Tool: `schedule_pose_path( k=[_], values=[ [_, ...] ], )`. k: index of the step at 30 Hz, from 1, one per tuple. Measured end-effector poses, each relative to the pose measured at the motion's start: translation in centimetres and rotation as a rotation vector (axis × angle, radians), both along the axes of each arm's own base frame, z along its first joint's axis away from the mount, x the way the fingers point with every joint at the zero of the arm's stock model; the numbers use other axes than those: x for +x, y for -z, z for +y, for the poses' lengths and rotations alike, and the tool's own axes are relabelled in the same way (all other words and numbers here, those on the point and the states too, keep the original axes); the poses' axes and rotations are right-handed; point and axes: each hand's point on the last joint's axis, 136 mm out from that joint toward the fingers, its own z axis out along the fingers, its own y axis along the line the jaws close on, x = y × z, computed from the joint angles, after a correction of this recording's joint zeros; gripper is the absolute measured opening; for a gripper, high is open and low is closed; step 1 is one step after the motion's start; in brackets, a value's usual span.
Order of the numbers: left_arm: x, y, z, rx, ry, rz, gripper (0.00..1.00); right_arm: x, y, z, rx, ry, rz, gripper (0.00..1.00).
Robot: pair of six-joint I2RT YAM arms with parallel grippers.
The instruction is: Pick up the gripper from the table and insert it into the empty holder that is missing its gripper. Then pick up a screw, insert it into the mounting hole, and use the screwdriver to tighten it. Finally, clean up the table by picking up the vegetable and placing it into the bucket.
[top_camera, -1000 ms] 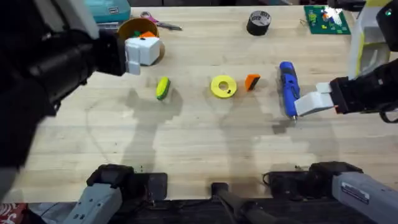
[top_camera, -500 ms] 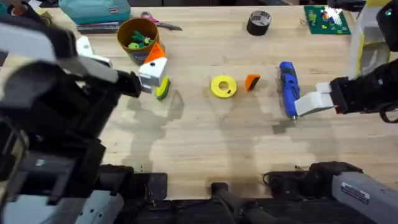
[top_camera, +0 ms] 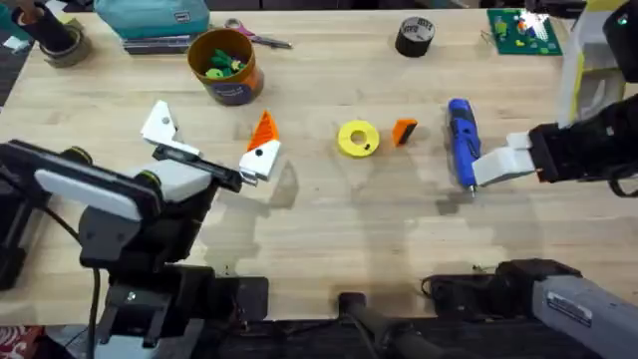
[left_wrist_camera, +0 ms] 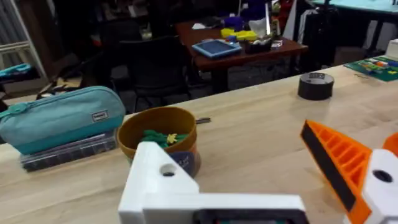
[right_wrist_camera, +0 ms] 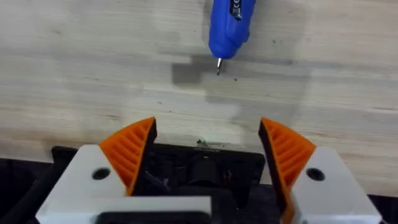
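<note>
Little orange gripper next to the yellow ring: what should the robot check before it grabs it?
1. Orange gripper lies free on the table, nothing on top: ok.
2. Right gripper has its fingers apart: ok.
3. Right gripper is lined up over the orange gripper: not ok, it sits by the screwdriver tip.
4. Holder on the left gripper is bare white, ready for the piece: ok.
5. Where a screw lies for later: cannot tell.

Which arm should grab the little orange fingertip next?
Right: its open claw is nearer the orange fingertip, and the left claw carries the bare holder awaiting it.
</note>
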Motion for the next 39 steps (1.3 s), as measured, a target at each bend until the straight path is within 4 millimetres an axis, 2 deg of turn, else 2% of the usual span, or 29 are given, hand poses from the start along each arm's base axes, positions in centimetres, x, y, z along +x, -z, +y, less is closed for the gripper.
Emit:
schedule_pose_path(
  k=[8,16,22,30,39],
  values=[
    [-1.6,-0.5,-2.3,0.012,0.161,-0.029,0.985,0.0,0.0,0.0,0.0,0.0,0.0,0.995],
    [-5.1,1.3,-6.5,0.019,0.474,0.04,0.985,0.0,0.0,0.0,0.0,0.0,0.0,0.995],
    [-7.7,2.5,-8.6,0.005,0.669,0.103,0.985,0.0,0.0,0.0,0.0,0.0,0.0,0.995],
    [-9.7,3.2,-9.7,-0.015,0.798,0.153,0.985,0.0,0.0,0.0,0.0,0.0,0.0,0.995],
    [-11.0,3.2,-10.2,-0.028,0.877,0.169,0.985,0.0,0.0,0.0,0.0,0.0,0.0,0.995]
  ],
)
